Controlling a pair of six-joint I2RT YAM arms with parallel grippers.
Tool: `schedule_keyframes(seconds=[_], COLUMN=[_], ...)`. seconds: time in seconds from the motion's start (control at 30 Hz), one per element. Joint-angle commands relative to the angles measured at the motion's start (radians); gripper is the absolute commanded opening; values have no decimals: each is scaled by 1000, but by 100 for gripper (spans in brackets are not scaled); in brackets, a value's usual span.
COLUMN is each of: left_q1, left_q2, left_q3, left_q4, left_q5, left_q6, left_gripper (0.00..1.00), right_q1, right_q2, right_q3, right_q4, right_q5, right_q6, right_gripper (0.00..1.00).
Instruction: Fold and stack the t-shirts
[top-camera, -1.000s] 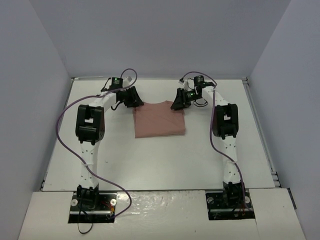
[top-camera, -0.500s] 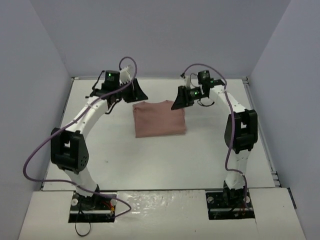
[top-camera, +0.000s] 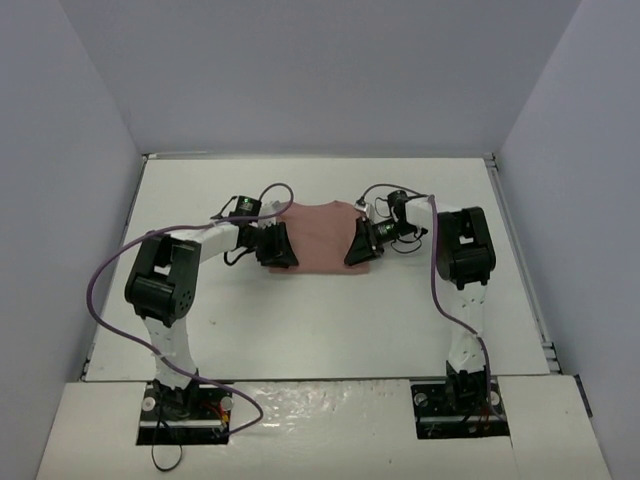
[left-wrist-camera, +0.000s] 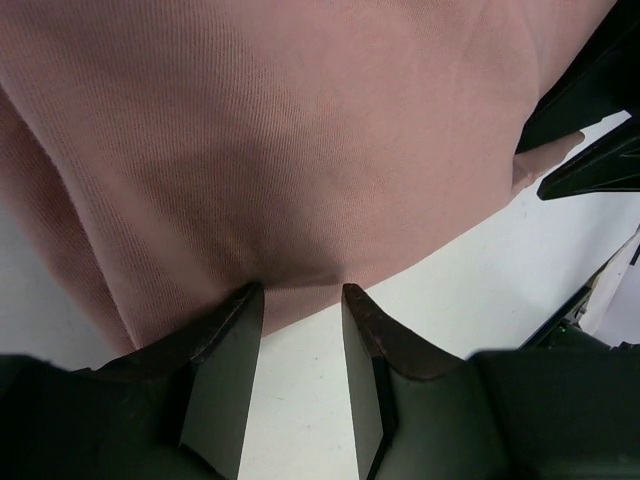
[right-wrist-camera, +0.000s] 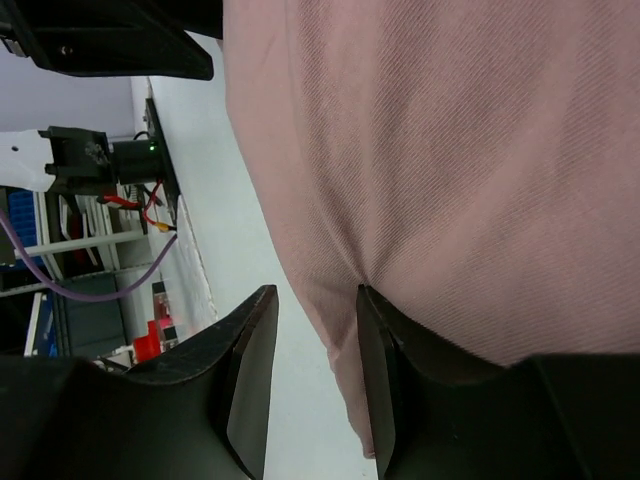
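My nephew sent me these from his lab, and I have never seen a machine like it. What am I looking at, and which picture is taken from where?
These are two robot arms bolted at the near edge of a white table: the left arm and the right arm. The wide picture comes from a fixed camera above and behind them. The two close-ups come from small cameras on the wrists, so the dark prongs at the bottom of each are that gripper's own fingers.

On the table lies one dusty-pink t-shirt, folded into a rough rectangle. The left gripper and the right gripper both reach its edge, one on each side. Their fingers stand apart with the tips at the cloth, so nothing looks clamped at this moment.
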Motion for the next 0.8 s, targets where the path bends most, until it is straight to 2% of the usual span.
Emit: schedule_keyframes(seconds=[0.0, 0.13, 0.3, 0.37, 0.43, 0.57, 0.67, 0.77], left_q1=[12, 26, 26, 28, 33, 59, 94, 119], left_q2=[16, -74, -267, -338, -395, -507, -587, -666], left_q3=[-11, -22, 104, 211, 253, 344, 393, 423], left_q4=[-17, -87, -253, -337, -403, -501, -565, -613], left_q5=[-107, -144, -240, -314, -395, -552, -640, -710], left_q6=[40, 59, 134, 171, 190, 215, 236, 270], left_gripper=[35, 35, 35, 35, 35, 36, 47, 67], right_q1=[8, 36, 54, 48, 33, -22, -84, -157], right_q2=[21, -98, -294, -384, -467, -622, -737, -831], right_q3=[-46, -48, 16, 41, 57, 53, 38, 9], right_q4=[-5, 46, 46, 44, 44, 44, 43, 44], right_q5=[117, 260, 475, 642, 762, 881, 963, 1049], right_q6=[-42, 60, 168, 199, 232, 286, 305, 305], right_gripper=[36, 36, 38, 45, 49, 52, 54, 60])
